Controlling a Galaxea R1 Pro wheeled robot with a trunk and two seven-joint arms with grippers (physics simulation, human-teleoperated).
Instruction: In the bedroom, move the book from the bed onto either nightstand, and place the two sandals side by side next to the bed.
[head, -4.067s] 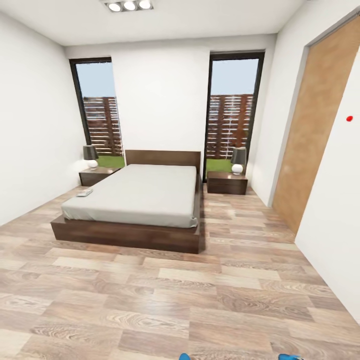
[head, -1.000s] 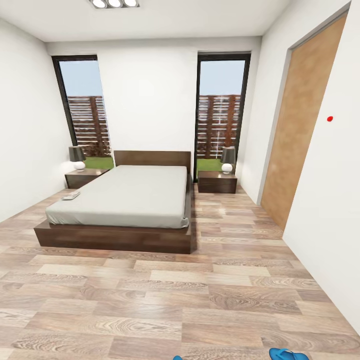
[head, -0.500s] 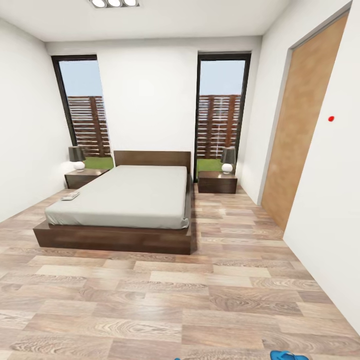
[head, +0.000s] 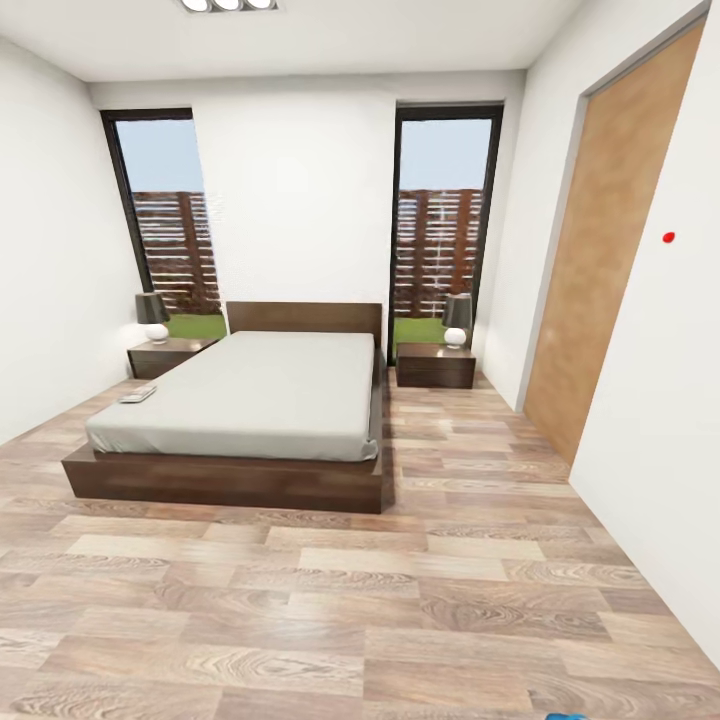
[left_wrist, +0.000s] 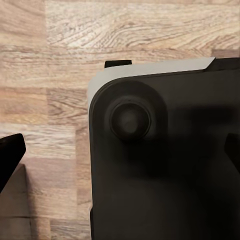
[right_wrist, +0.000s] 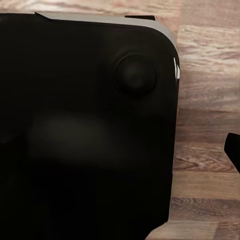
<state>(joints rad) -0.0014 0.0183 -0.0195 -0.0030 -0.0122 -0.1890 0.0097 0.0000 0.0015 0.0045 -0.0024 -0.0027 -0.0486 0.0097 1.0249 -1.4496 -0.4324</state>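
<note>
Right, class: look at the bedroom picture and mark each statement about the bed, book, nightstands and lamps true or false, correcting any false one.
1. The book lies on the bed. True.
2. The book sits by the headboard. False: it lies near the foot-end corner.
3. A nightstand stands on each side of the bed. True.
4. Each nightstand carries a lamp. True.
5. The mattress is dark brown. False: it is light grey.

A home bedroom: a low bed (head: 250, 400) with a nightstand (head: 436, 364) and lamp (head: 457, 318) at each side (tall windows (head: 440, 240) behind), wood plank floor (head: 350, 600).
</note>
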